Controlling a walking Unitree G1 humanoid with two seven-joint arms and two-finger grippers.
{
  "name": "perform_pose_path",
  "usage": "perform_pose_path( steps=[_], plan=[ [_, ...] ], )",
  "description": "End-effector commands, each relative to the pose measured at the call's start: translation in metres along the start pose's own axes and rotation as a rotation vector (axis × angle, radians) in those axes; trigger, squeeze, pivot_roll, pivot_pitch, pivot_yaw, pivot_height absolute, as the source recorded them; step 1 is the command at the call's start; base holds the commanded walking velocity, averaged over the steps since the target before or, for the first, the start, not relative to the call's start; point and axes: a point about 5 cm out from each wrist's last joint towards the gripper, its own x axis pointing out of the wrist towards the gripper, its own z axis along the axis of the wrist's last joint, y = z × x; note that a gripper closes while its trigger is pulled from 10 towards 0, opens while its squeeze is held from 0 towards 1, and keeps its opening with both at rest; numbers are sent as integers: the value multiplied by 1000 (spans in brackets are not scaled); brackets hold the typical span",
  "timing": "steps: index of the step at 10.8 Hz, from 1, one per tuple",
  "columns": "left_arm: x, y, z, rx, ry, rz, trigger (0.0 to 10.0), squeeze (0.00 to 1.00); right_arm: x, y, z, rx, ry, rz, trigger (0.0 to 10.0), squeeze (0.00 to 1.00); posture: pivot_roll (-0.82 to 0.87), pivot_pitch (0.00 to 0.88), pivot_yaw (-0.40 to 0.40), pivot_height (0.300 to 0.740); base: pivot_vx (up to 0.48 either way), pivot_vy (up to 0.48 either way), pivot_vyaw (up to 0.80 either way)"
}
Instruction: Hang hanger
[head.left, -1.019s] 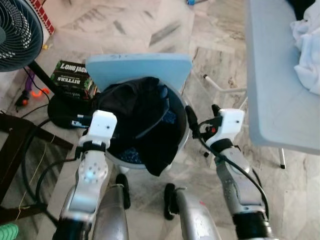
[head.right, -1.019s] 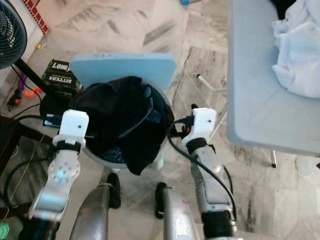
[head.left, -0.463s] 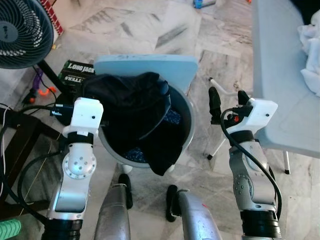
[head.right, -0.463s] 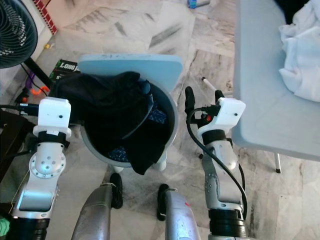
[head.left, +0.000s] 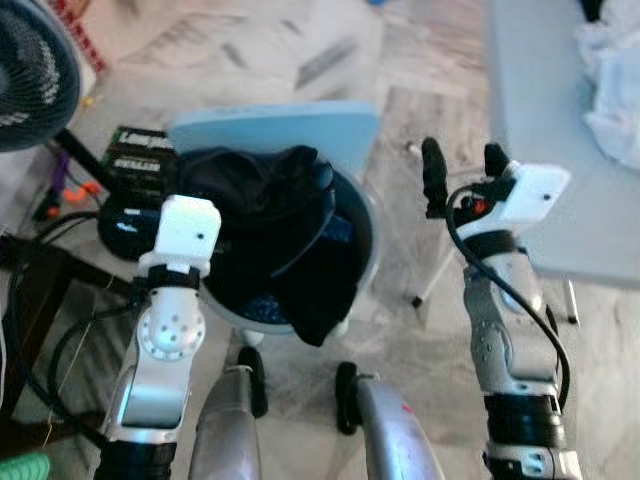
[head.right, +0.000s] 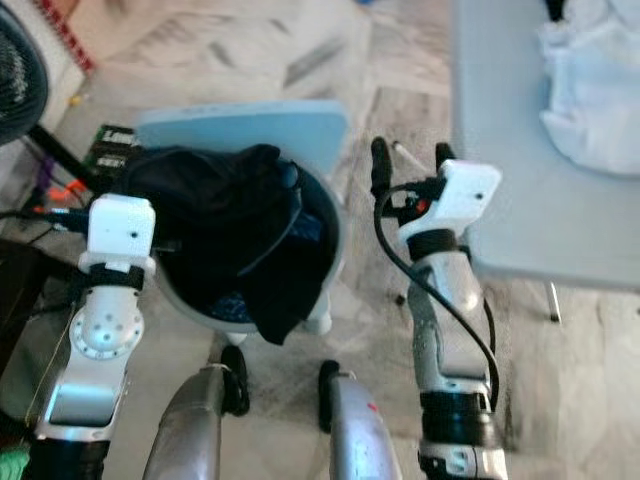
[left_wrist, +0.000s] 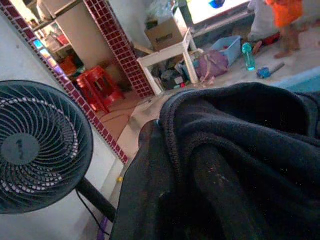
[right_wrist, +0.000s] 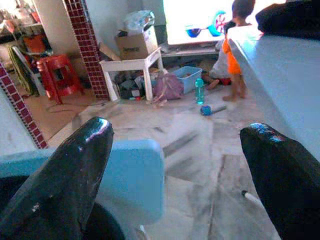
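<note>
A round grey laundry basket (head.left: 366, 262) stands on a chair in front of me, with a black garment (head.left: 250, 190) heaped in it and spilling over the near rim. An edge of the garment lies curved across it. My left arm's white wrist block (head.left: 188, 232) sits at the basket's left rim; the left wrist view looks at folds of the black garment (left_wrist: 240, 150) from very close. My right gripper (head.left: 463, 160) is raised to the right of the basket, open and holding nothing, next to the table edge.
A pale grey-blue table (head.left: 530, 120) runs along the right with white cloth (head.left: 612, 80) on it and a thin white leg (head.left: 440, 270) below. The chair's light-blue backrest is behind the basket. A fan (head.left: 30, 70), a dark box (head.left: 140, 160) and cables stand left.
My right gripper has risen from beside the basket's right rim up to the table edge, staying open. The left arm has stayed at the basket. The camera has shifted.
</note>
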Motion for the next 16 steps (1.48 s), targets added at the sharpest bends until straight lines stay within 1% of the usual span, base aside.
perform_pose_path(
  steps=[1,2,3,5,7,9,10,11,12,13,14,15,16],
  plan=[
    [-4,3,1,8,1,20,10000,0,-7,1,-4,-12,27,13,10000,0,17,329,-43,740,0,0,0],
    [-7,1,-1,11,13,16,10000,0,-19,7,-15,-23,85,66,10000,0,8,336,-53,740,-322,0,0],
    [-8,-3,-1,7,16,9,10000,0,-25,10,-21,-20,117,88,10000,0,3,339,-58,740,-322,0,0],
    [-8,-6,0,2,17,3,10000,0,-29,12,-25,-18,137,101,10000,0,-2,342,-62,740,-315,0,0],
    [-9,-7,-1,1,22,-1,10000,0,-31,12,-26,-33,143,107,10000,0,-3,345,-65,740,-315,0,0],
    [-11,-7,-5,8,38,-4,10000,0,-36,3,-35,-88,202,51,10000,0,-5,349,-66,740,0,0,0],
    [-18,-8,-14,-9,75,-26,10000,0,-46,-2,-43,-77,232,35,10000,0,-7,350,-67,740,0,0,0],
    [-30,-11,-31,-48,153,-64,10000,0,-55,-4,-48,-134,249,17,10000,0,-9,335,-59,740,0,0,0],
    [-38,-10,-40,-24,179,-61,10000,0,-56,-1,-41,-140,201,17,10000,0,-10,319,-55,740,0,0,0],
    [-33,-7,-32,-36,148,-44,10000,0,-50,1,-30,-75,129,-11,10000,0,-9,288,-44,740,0,0,0],
    [-26,-10,-29,-42,120,-46,10000,0,-47,-2,-30,-25,107,-44,10000,0,-4,241,-28,740,0,0,0],
    [-18,-17,-29,-57,108,-65,10000,0,-41,-1,-36,-36,115,-67,10000,0,-2,209,-15,740,0,0,0],
    [-9,-24,-27,-56,76,-98,10000,0,-33,3,-40,17,106,-74,10000,0,1,169,6,740,0,0,0]
  ],
)
